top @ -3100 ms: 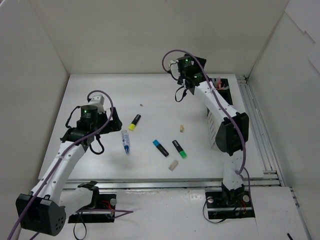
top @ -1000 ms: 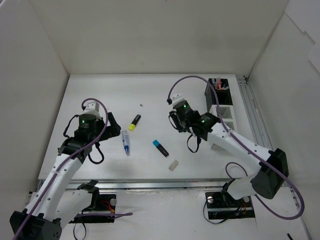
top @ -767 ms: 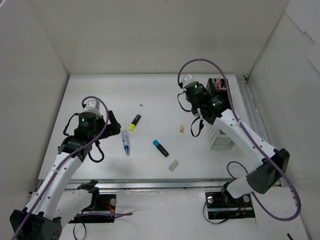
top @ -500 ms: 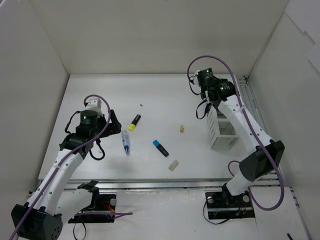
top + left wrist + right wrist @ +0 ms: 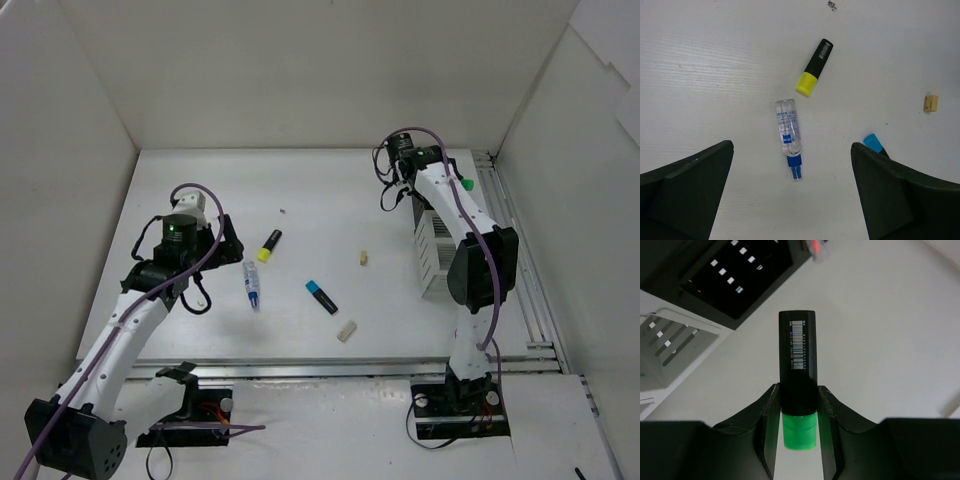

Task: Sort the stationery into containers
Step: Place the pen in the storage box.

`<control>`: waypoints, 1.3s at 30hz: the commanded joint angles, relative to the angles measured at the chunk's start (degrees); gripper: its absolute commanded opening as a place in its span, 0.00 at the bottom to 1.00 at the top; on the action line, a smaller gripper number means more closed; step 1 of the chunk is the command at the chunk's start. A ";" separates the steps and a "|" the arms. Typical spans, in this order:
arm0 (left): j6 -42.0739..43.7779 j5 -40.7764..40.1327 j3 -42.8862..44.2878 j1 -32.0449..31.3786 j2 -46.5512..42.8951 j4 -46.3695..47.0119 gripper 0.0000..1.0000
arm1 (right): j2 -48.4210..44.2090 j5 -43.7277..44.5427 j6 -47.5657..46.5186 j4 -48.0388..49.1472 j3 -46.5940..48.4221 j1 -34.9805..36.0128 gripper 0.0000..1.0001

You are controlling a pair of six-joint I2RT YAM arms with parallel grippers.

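The right gripper (image 5: 798, 392) is closed partway on the green highlighter (image 5: 797, 355). It pinches the black barrel just above the green cap, with the cap toward the wrist and the barrel pointing straight out past the fingertips. From above, this arm reaches to the far right corner of the table, where the black box (image 5: 740, 270) and the white box (image 5: 665, 340) stand end to end.

In the wrist view both boxes lie to the left of the barrel, not under it. The drop probably calls for a short move left toward the black box's open top.

The left gripper (image 5: 792, 145) is wide open and holds nothing. It hangs over the tube (image 5: 788, 132), whose long axis runs near to far. The yellow highlighter (image 5: 814, 67) lies just beyond the tube, and the blue highlighter (image 5: 872, 142) lies to its right. An eraser (image 5: 930, 103) sits further right. All but the eraser are nearer the left arm.
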 commanded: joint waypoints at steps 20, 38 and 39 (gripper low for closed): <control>1.32 0.40 4.52 0.26 4.79 3.24 0.99 | 13.24 0.68 -3.06 -5.65 7.95 -0.94 0.34; 3.50 3.46 8.30 0.26 9.44 3.76 0.99 | -8.45 -16.69 6.42 -5.39 7.97 6.18 0.98; 4.56 5.39 9.09 0.26 10.67 3.94 1.00 | -11.60 -18.73 8.17 -5.04 6.30 6.97 0.98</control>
